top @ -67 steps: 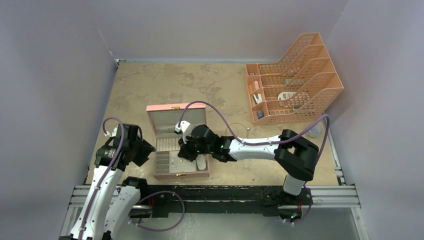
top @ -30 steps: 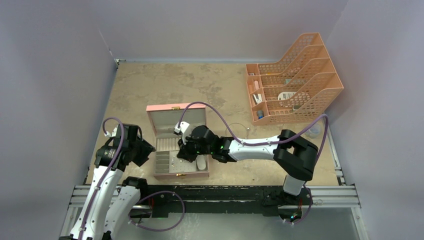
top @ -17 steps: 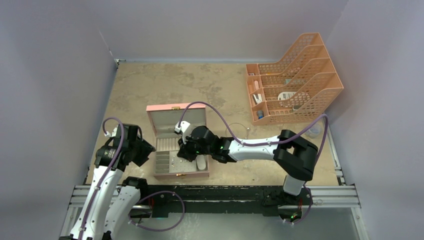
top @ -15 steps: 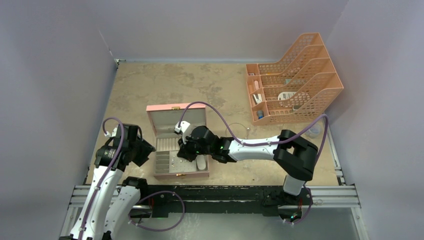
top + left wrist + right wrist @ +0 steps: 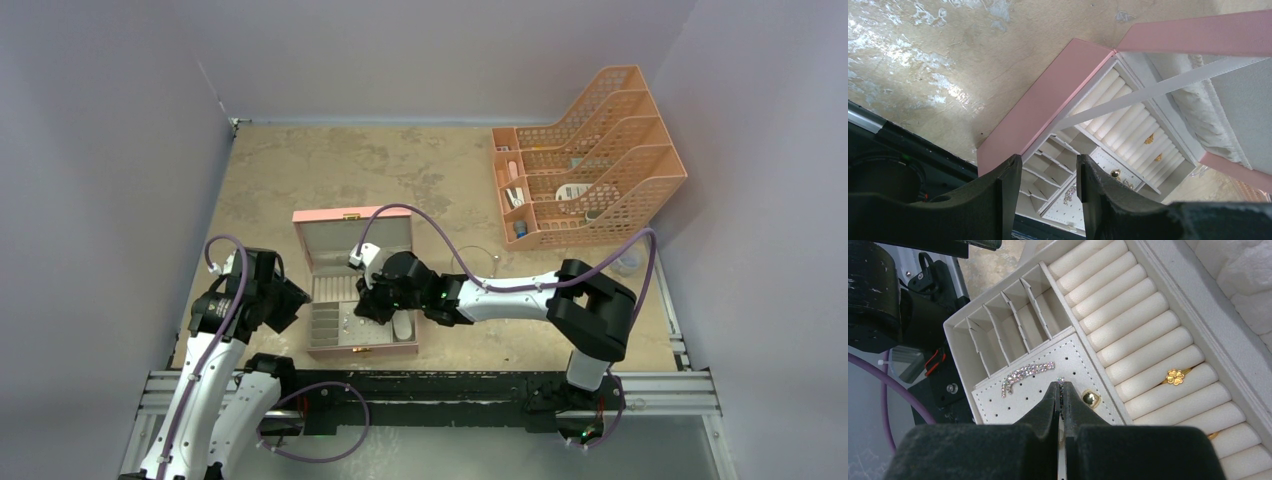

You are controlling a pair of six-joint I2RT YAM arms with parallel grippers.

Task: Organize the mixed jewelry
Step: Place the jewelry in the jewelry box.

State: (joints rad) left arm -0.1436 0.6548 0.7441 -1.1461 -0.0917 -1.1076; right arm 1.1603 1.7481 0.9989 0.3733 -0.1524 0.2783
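Box (image 5: 325, 245) sits centre-frame on my surface (image 5: 300, 170); inside, chain strip (image 5: 1028, 372) left of stud (image 5: 1091, 398), second strip (image 5: 1062, 390) between the tips of my right end effector (image 5: 1061, 384).

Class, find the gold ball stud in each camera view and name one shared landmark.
Top camera: too small to tell, inside the pink box.
Left wrist: gold ball stud, lower right of centre, on the dotted pad.
Right wrist: stud centre, just right of the right gripper, shut on a sparkly strand.
Shared landmark: the padded ring rolls.
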